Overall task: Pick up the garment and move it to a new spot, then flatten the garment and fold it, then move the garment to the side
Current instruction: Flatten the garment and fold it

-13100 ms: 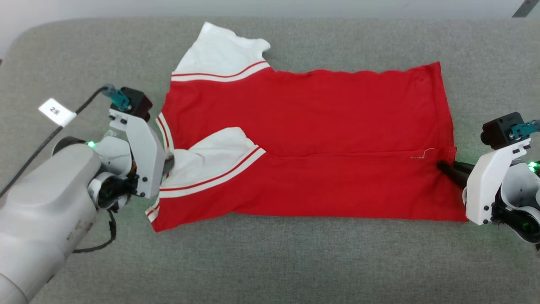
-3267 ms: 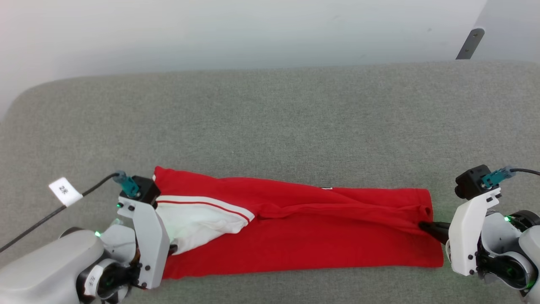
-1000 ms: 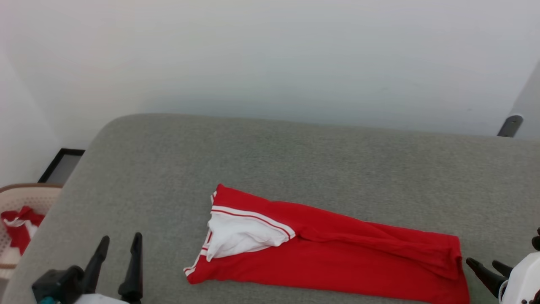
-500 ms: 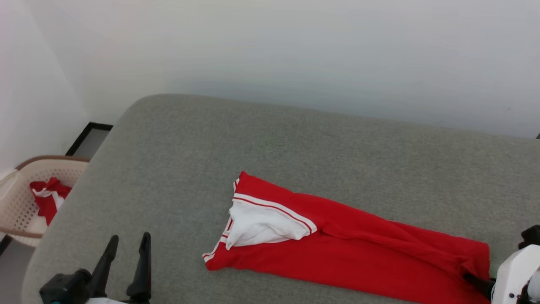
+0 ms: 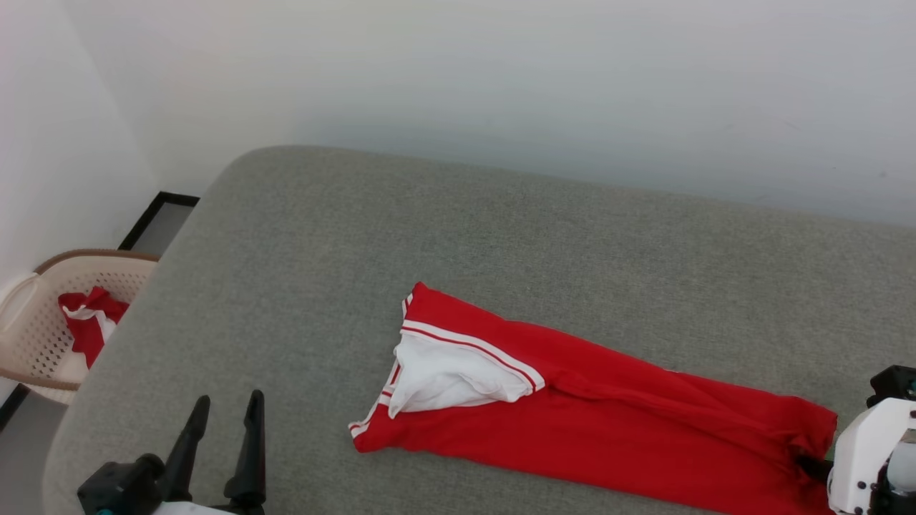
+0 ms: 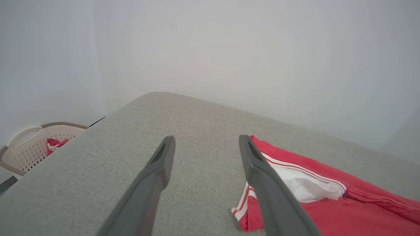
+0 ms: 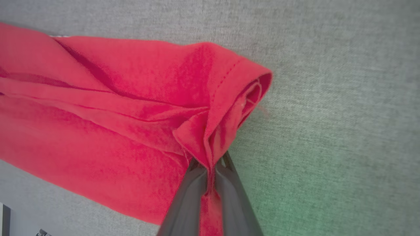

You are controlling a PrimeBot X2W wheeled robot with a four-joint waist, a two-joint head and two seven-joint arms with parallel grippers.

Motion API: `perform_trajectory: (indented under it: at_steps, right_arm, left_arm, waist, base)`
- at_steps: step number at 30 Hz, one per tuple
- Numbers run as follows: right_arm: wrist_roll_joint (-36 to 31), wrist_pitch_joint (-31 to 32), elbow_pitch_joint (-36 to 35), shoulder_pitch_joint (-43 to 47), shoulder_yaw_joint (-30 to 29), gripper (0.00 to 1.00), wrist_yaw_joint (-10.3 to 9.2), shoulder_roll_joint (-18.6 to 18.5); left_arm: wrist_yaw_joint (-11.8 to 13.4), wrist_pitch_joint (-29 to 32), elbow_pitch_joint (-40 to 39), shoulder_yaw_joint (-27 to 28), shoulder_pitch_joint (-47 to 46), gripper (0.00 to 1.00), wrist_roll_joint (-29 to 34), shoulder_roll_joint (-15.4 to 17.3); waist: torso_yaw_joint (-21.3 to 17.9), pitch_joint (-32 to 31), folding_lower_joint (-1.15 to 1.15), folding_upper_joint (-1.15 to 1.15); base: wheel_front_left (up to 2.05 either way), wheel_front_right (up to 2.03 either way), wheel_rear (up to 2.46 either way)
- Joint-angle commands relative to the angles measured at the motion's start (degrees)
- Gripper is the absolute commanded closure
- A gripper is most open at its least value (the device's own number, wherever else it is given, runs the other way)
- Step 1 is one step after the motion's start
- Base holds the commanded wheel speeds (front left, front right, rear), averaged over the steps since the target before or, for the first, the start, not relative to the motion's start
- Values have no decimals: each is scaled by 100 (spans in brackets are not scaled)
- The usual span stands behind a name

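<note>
Head view: I see the garment [image 5: 608,436] lying folded into a long, narrow red band on the grey upholstered surface [image 5: 358,236], running from the centre toward the lower right. One white sleeve [image 5: 451,375] with red-striped trim lies on top at its left end. The left gripper [image 5: 229,398] hovers at the lower left, well apart from the cloth, jaws spread and empty. The right gripper [image 5: 812,466] sits at the band's right end, its fingers largely hidden by fabric. A pale perforated basket [image 5: 28,315] stands beyond the surface's left edge, holding a small red-and-white cloth bundle [image 5: 89,325].

Left wrist view: I confirm the jaws stand wide apart with nothing between them, above bare grey fabric. The sleeve end of the garment [image 6: 361,216] lies to the right of the fingers.

Right wrist view: the jaws are closed tight on a bunched corner of the garment's [image 7: 98,124] hemmed end, red cloth pinched between the two dark fingers [image 7: 183,203]. The rest rests flat on the surface.
</note>
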Motion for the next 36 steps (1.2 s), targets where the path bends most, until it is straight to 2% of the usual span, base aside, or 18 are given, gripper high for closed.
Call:
perform_trajectory:
  at_steps: [1,14,24,30,36]
  right_arm:
    - [111,-39,15,-13,91,100,-8,-111]
    - [437,-461,125,-264,503,100,-8,-1031]
    - [449,-542,246,-418,796,100,-8,-1545]
    - [858,-439,-335,-407,1032,100,-7,-1508]
    - [1205,-338,-1263,-423,1286,100,-7,-1217]
  left_arm:
    - [-40,2,24,33,-33,0,55,-37]
    - [-137,2,102,162,81,0,185,-160]
    - [-156,2,171,201,112,0,223,-234]
    - [-165,2,203,198,164,0,220,-260]
    - [-151,7,209,168,178,0,194,-284]
  waist:
    - [-18,-16,0,0]
    - [-250,-112,0,0]
    - [-410,-197,0,0]
    - [-504,-284,0,0]
    - [-514,-352,0,0]
  base:
    - [0,0,0]
    - [0,0,0]
    - [0,0,0]
    - [0,0,0]
    - [0,0,0]
